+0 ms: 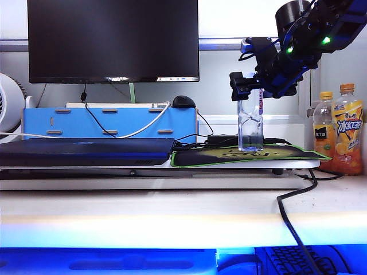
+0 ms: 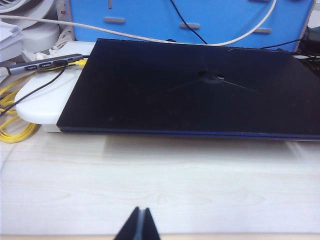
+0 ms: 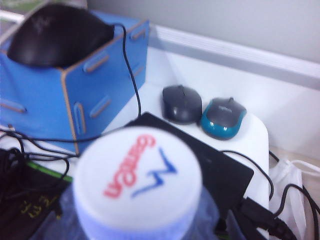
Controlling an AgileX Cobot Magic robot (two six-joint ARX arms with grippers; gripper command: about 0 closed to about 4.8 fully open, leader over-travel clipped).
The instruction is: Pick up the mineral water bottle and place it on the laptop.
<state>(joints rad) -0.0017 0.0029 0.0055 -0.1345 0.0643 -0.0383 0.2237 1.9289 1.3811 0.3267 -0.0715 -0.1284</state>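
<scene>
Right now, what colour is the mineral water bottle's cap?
White, with red lettering and a blue mark on the mineral water bottle's cap; clearest in the right wrist view.

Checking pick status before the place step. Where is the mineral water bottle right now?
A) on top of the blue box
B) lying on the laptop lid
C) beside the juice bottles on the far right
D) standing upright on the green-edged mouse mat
D: the mineral water bottle stands upright on the green-edged mouse mat, right of the laptop, with the right gripper up at its cap and the jaws wide; the left gripper sits shut, away from it.
</scene>
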